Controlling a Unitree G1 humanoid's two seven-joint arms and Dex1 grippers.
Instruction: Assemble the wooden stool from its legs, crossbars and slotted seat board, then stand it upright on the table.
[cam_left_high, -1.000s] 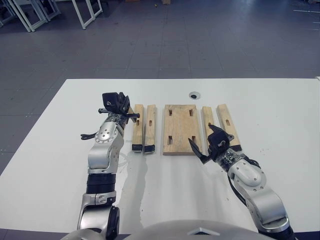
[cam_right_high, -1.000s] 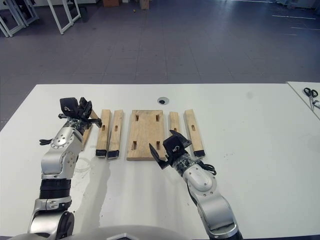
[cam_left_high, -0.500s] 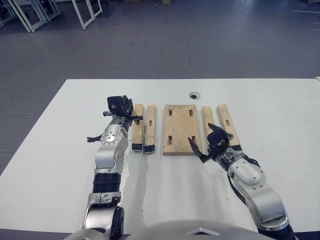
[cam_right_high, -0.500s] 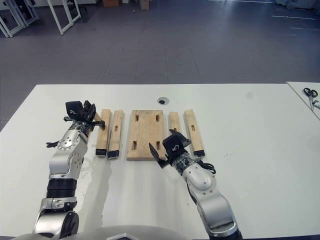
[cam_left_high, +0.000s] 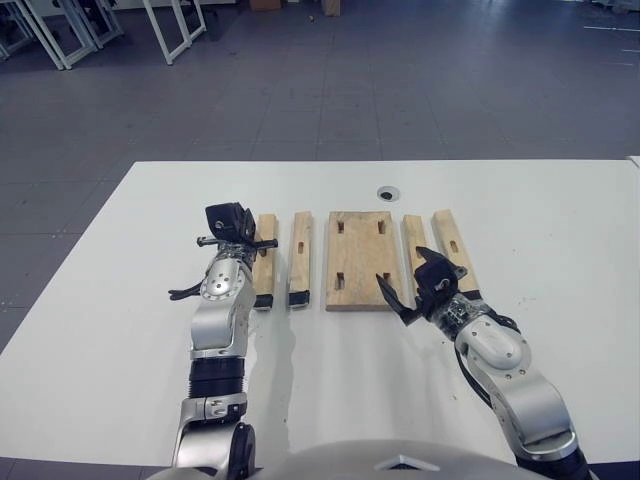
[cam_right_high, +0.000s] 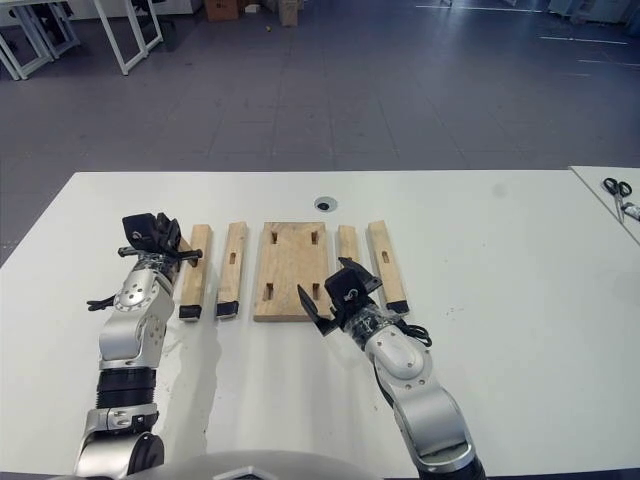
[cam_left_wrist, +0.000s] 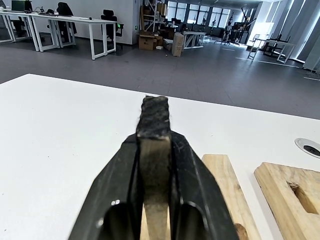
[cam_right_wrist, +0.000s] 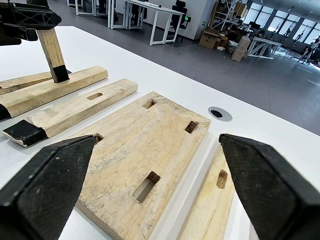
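The slotted seat board lies flat in the middle of the white table. Two legs lie to its left and two more to its right. My left gripper is shut on a short black-tipped wooden crossbar, held upright beside the leftmost leg; this crossbar appears with its tip down by that leg. My right gripper stands open well above the table at the seat board's near right corner, and its two fingers frame the board.
A round cable hole sits in the table behind the board. Scissors lie on a neighbouring table at the far right. Open white tabletop stretches along the near edge and on both sides.
My left gripper, still holding the crossbar, has moved slightly lower. The leftmost leg now lies apart from its neighbour. The right arm has not moved.
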